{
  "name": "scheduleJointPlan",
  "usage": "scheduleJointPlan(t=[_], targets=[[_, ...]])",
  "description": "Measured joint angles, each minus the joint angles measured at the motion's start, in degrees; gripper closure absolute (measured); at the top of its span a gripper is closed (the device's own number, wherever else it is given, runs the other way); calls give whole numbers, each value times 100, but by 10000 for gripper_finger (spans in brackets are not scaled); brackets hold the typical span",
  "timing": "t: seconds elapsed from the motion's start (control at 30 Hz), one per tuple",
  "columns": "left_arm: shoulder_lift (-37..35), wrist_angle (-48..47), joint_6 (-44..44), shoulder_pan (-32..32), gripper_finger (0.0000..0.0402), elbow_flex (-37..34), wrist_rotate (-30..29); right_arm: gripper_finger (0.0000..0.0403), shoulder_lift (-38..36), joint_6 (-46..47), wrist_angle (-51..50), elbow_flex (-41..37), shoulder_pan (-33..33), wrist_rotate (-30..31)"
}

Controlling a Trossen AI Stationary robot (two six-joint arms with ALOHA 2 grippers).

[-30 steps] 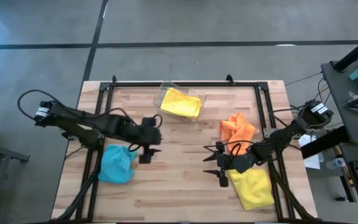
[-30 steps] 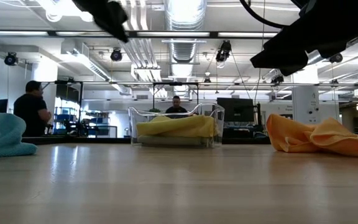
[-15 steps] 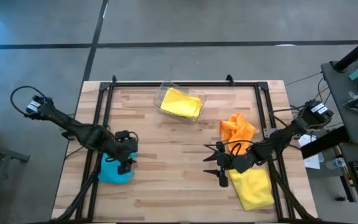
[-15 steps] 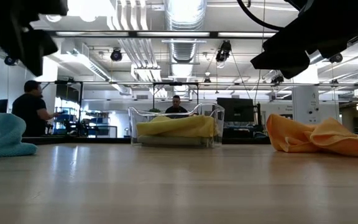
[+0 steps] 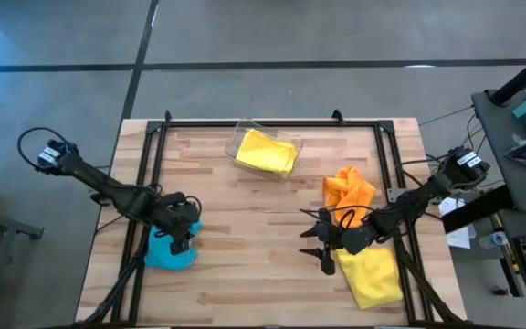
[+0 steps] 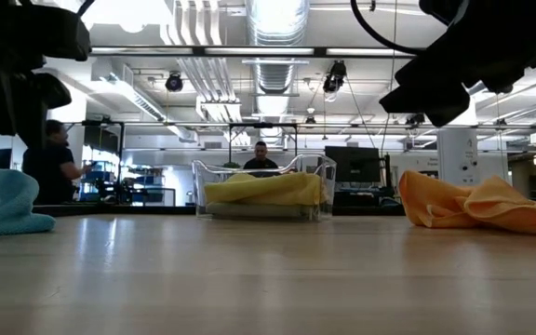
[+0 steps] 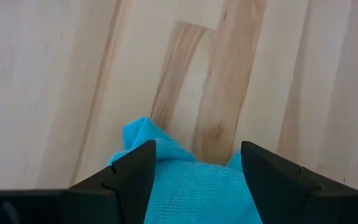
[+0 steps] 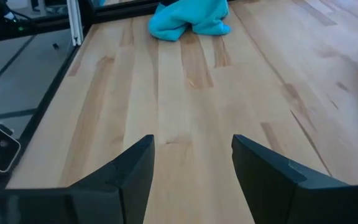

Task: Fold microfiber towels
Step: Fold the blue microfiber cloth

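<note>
A crumpled light blue towel (image 5: 165, 250) lies in a heap on the table's left side. My left gripper (image 5: 184, 239) hangs open just above it, pointing steeply down. In the left wrist view its fingers (image 7: 197, 149) stand on either side of the blue towel (image 7: 191, 190) without touching it. My right gripper (image 5: 310, 242) is open above bare wood right of centre, pointing toward the blue towel (image 8: 188, 18). Behind it a yellow towel (image 5: 373, 274) lies flat and an orange towel (image 5: 347, 190) lies bunched. Another yellow towel (image 5: 266, 151) sits in a clear bin.
The clear plastic bin (image 5: 241, 137) stands at the far middle of the table. A black frame (image 5: 272, 120) runs along the table's far edge and sides. Bare wood (image 5: 254, 238) lies between the two grippers. People (image 6: 49, 163) stand in the room beyond the table.
My left gripper has swung from the table's middle toward its left edge and sunk over the blue towel, rolling as it went; its fingers stay open. My right gripper has rolled a little in place. No towel has moved.
</note>
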Motion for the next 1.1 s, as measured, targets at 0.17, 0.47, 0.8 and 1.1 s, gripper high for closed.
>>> scheduleJointPlan(t=[0.17, 0.47, 0.8, 1.1], targets=[[120, 1, -160, -4, 182, 0, 360, 197, 0, -9, -39, -2, 0, 0], [678, 226, -133, -16, 182, -28, 315, 197, 0, -20, -44, -4, 0, 1], [1607, 749, 48, -122, 182, 2, 608, 197, 94, -22, -37, -13, 0, 4], [1557, 823, 156, -331, 182, 9, 755, 197, 455, -17, -15, -15, 0, 4]])
